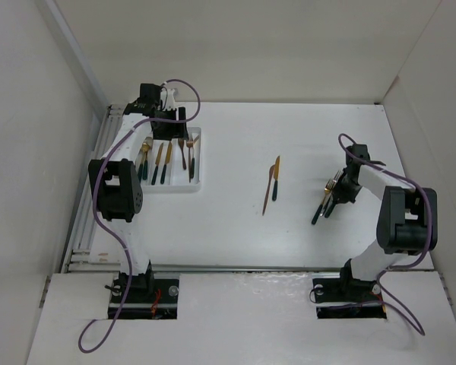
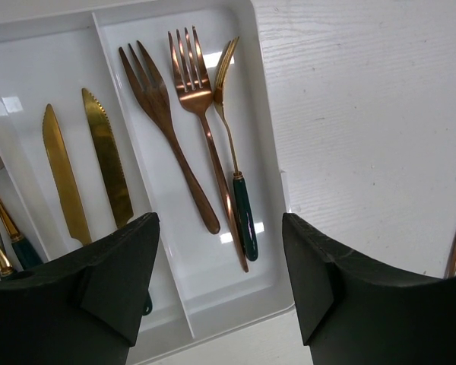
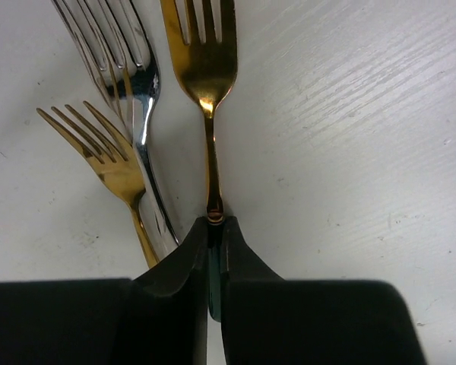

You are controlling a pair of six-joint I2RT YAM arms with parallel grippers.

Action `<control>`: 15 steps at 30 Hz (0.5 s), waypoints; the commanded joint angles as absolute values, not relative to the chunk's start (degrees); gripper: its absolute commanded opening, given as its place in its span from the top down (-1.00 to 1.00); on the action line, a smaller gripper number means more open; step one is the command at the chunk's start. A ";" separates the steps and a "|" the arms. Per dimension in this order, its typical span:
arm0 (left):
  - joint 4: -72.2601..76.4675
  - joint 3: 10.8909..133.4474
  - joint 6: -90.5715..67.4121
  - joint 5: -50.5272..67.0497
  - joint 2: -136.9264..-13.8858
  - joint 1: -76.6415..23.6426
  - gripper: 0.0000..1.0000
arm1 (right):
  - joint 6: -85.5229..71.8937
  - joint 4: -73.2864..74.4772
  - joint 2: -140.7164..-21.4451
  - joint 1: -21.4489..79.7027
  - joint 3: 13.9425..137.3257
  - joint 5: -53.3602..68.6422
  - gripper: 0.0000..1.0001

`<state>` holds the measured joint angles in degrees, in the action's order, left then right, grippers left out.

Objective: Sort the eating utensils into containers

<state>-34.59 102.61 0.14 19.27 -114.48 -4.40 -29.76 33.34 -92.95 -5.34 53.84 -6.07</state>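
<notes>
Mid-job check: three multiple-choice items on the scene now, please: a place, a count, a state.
1. Where is the left tool? A) above the shallow white plastic tray B) beside the right arm C) at its base
2. How many gold and copper-toned forks lie in the tray's rightmost compartment? A) one B) three C) six
3. The right tool is: A) wide open B) shut on nothing C) shut on a slim gold-headed fork
A: its camera looks into the tray. B: three sets of tines show. C: its fingers clamp the handle.
</notes>
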 commanded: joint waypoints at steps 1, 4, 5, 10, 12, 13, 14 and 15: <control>-34.98 102.13 0.79 19.51 -111.27 -4.31 -0.26 | -30.76 33.75 -91.24 -5.62 54.57 -12.02 1.00; -36.29 103.27 2.11 20.82 -111.27 -4.83 -0.36 | -31.29 35.24 -84.83 -5.62 56.95 -15.55 1.00; -36.30 104.05 2.98 21.35 -111.27 -5.36 -0.36 | -31.29 35.94 -82.99 -4.93 58.95 -17.73 1.00; -39.10 107.75 7.28 27.23 -110.22 -7.99 -0.46 | -31.82 36.47 -75.33 1.74 67.57 -21.27 1.00; -40.51 109.07 9.13 31.98 -110.21 -10.18 -0.50 | -32.34 34.37 -74.79 6.73 71.78 -20.05 1.00; -42.17 110.64 11.05 33.47 -110.21 -11.15 -0.52 | -33.91 32.80 -76.01 8.33 73.20 -19.00 1.00; -42.88 111.44 11.86 34.97 -110.21 -12.12 -0.52 | -34.62 32.00 -77.07 9.83 74.60 -17.59 1.00; -43.50 111.97 12.56 37.76 -109.69 -14.13 -0.52 | -35.50 31.21 -78.21 13.15 76.10 -14.79 1.00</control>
<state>-39.86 107.87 7.60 28.56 -114.45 -10.02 -32.60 34.52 -75.99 7.81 72.69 -18.00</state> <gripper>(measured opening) 0.760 0.098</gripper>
